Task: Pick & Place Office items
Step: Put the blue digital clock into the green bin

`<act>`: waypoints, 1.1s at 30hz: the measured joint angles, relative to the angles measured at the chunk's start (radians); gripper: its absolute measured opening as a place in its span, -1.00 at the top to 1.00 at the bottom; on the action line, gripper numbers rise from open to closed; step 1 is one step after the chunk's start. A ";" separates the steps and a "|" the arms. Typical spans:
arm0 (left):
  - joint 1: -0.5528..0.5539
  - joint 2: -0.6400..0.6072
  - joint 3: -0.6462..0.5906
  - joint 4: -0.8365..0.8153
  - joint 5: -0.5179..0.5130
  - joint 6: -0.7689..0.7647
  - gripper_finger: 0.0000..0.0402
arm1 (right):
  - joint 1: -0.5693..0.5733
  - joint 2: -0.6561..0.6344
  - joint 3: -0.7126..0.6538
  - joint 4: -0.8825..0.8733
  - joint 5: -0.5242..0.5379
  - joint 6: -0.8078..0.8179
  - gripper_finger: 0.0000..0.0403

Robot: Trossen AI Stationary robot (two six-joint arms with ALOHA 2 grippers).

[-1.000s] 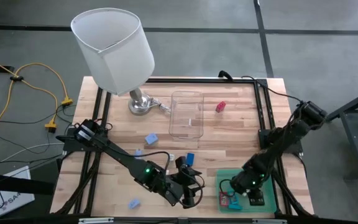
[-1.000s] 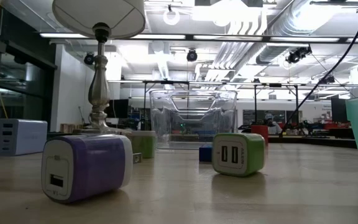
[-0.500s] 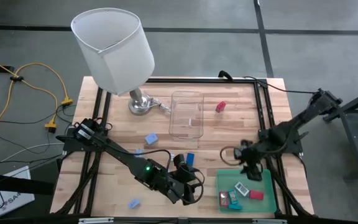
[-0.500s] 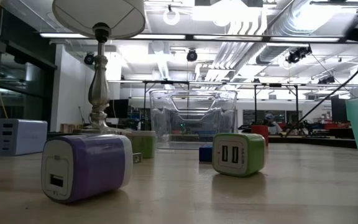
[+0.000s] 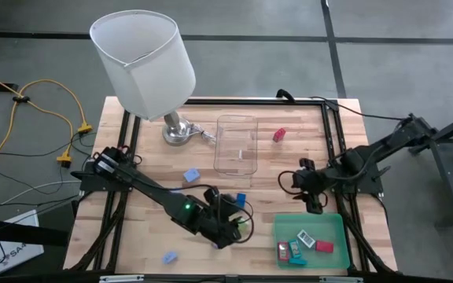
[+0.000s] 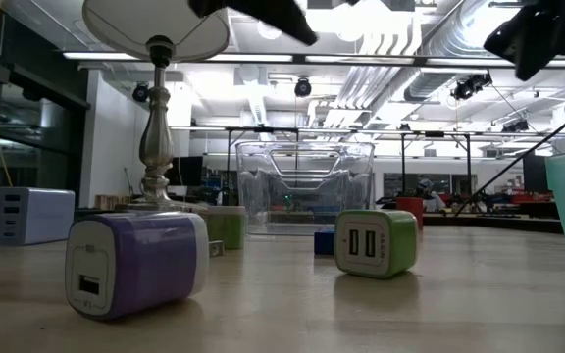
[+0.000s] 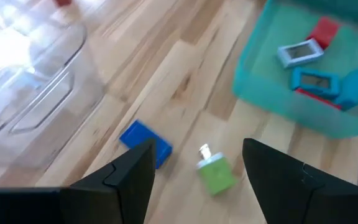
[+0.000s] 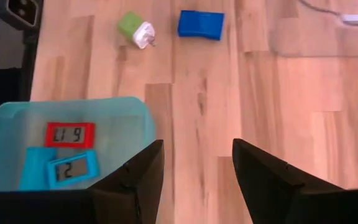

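My left gripper (image 5: 228,226) (image 7: 197,180) hangs open above the table's near middle. A green piece with a white plug (image 7: 215,173) lies on the wood below the gap between its fingers, and a blue piece (image 7: 145,142) (image 5: 240,200) lies beside it. My right gripper (image 5: 310,191) (image 8: 194,174) is open and empty, just beyond the far edge of the flat green tray (image 5: 333,222). The tray holds red, blue and white pieces (image 5: 303,242). More pieces lie on the table: light blue (image 5: 191,174), red (image 5: 280,134), purple (image 6: 135,263), green (image 6: 376,242).
A clear plastic box (image 5: 237,144) stands at the far middle. A lamp with a white shade (image 5: 144,59) stands at the far left, and its metal foot (image 5: 177,132) rests on the wood. Another light piece (image 5: 169,257) lies near the front left edge.
My right gripper has risen out of the green tray and gone toward the table's far edge, leaving the pieces in the tray. My left gripper has shifted a little toward the far left. Both arms now show at the top of the low view.
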 joint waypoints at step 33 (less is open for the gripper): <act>0.040 -0.009 0.000 -0.038 0.042 -0.323 -0.15 | -0.208 -0.004 0.000 0.029 0.037 -0.184 0.12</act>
